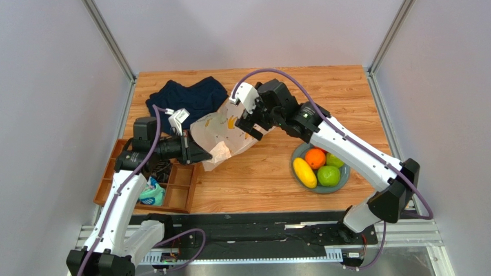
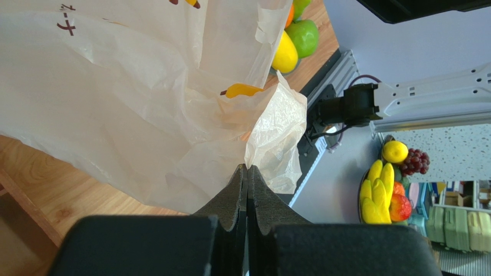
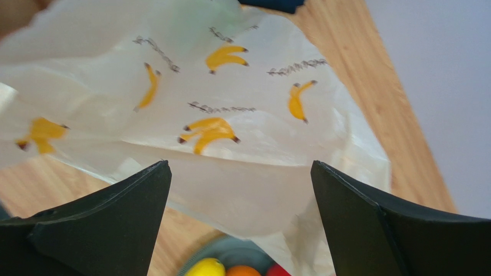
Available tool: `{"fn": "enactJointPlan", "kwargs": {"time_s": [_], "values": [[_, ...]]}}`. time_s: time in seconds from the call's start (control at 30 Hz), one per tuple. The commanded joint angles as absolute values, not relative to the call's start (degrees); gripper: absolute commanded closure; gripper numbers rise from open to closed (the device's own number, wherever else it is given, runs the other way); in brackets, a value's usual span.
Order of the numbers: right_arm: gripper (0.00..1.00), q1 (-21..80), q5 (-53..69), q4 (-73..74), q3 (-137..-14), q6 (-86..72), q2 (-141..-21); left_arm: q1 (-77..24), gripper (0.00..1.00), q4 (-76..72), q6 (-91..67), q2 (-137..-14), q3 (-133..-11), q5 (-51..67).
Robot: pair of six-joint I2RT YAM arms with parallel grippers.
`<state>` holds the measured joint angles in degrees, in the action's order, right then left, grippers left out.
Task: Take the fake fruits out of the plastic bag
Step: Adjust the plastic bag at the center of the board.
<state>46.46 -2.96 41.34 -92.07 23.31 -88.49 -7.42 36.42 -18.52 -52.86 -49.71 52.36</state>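
Cream-white plastic bag with yellow banana prints, navy cloth at eleven o'clock, yellow, orange, green fake fruits at four o'clock

The translucent cream-white plastic bag hides its contents; the right wrist view's bottom edge cuts off the round grey bowl and its glossy fake fruits.
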Motion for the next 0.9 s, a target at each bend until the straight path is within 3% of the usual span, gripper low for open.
{"fn": "enactJointPlan", "kwargs": {"time_s": [0.0, 0.23, 0.5, 0.53, 0.57, 0.63, 0.67, 0.7, 0.73, 0.87], "values": [[0.0, 46.1, -17.4, 40.7, -84.9, 33.6, -85.3, -7.1, 1.0, 35.3, -16.5, -51.2, -50.3, 50.8], [0.0, 43.0, -24.8, 31.3, -79.9, 40.1, -89.1, -5.2, 1.0, 35.9, -15.9, -50.3, -50.0, 51.2], [0.02, 37.1, -32.0, 28.9, -88.8, 44.6, -100.5, -3.0, 1.0, 37.2, -15.4, -48.3, -49.7, 51.3], [0.07, 36.2, -31.4, 30.2, -92.6, 44.8, -103.1, -2.9, 1.0, 37.1, -15.0, -48.3, -49.8, 51.0], [0.27, 35.3, -29.8, 32.6, -96.2, 44.5, -104.4, -2.9, 1.0, 36.5, -14.8, -48.6, -50.7, 50.8], [0.52, 32.9, -25.3, 39.2, -103.1, 41.9, -108.5, -2.9, 1.0, 35.3, -14.3, -51.2, -52.5, 50.5], [0.8, 32.2, -23.9, 40.7, -111.0, 41.0, -109.9, -2.9, 1.0, 33.9, -14.4, -52.8, -55.6, 50.4], [0.91, 31.4, -21.4, 41.9, -114.6, 40.1, -111.3, -3.2, 1.0, 33.1, -14.5, -54.7, -57.8, 50.4], [1.0, 30.1, -20.7, 43.1, -118.7, 39.5, -114.2, -3.5, 1.0, 32.6, -14.2, -59.1, -60.3, 49.8], [1.0, 28.3, -15.6, 41.7, -134.0, 40.6, -120.8, -6.4, 1.0, 33.8, -10.0, -72.7, -82.4, 45.0]]}}
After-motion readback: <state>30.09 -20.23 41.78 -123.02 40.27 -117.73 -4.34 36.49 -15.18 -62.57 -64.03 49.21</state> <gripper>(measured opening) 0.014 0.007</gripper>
